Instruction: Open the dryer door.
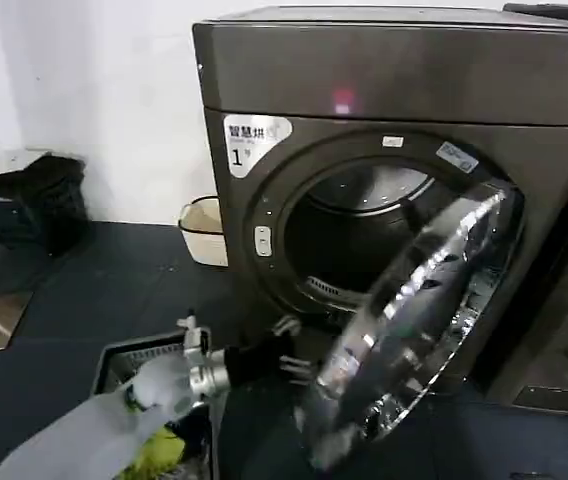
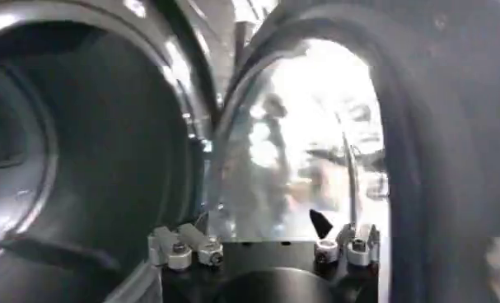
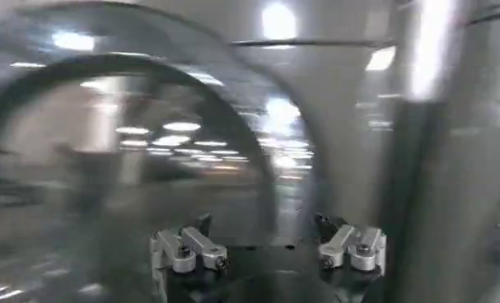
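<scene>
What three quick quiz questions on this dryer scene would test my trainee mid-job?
1. True or false: the round chrome-ringed porthole dryer door is shut flush against the big bronze-grey dryer.
2. Which gripper reaches toward the door's free edge in the head view? A) left gripper B) right gripper
3. Fill in: the sticker beside the drum opening shows the number ___.

Key: 1 false, the door hangs swung partly open; 2 A; 3 "1".
</scene>
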